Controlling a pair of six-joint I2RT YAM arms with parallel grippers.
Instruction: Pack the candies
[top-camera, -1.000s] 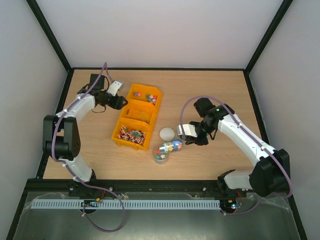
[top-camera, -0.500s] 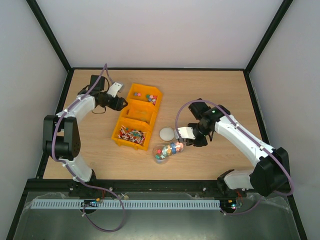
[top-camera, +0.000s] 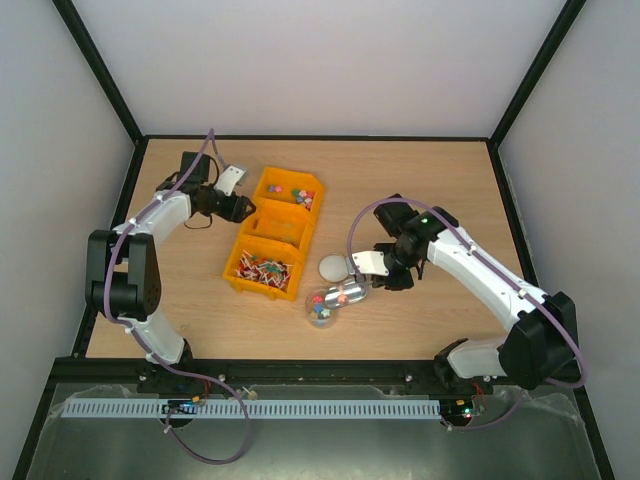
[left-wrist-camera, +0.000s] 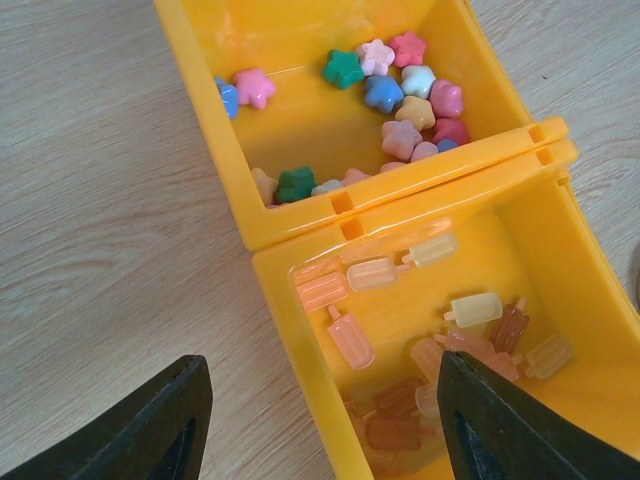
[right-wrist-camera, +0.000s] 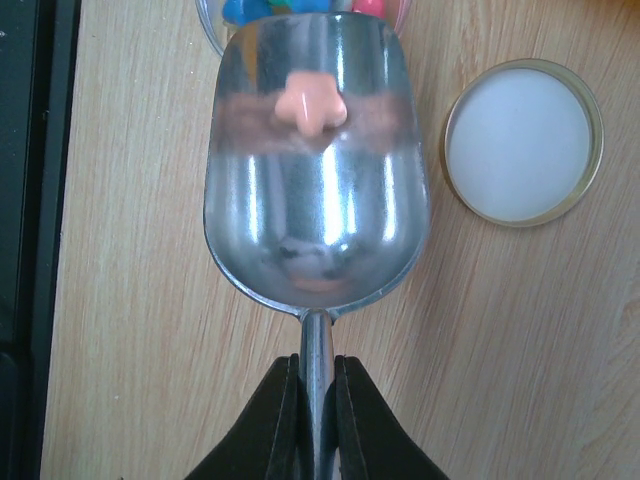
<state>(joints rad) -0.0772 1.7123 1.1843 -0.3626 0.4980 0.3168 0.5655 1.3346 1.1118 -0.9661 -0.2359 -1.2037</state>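
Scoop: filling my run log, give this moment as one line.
right gripper: shut on scoop; scoop: one star candy, at jar mouth; lid: off; left gripper: open

Blocked left of centre by yellow bin row (top-camera: 275, 235). Crowded just right of it: lid (top-camera: 333, 267), jar (top-camera: 322, 305), and scoop (right-wrist-camera: 320, 200) clamped in jaws of right gripper (right-wrist-camera: 317, 365), all close together. Free over bare tabletop (top-camera: 440, 180) toward far right corner.

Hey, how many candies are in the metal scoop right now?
1. A peach star-shaped candy lies near the front lip of the scoop, by the jar mouth. The blurred patch deeper in the bowl looks like a reflection, not a second piece.
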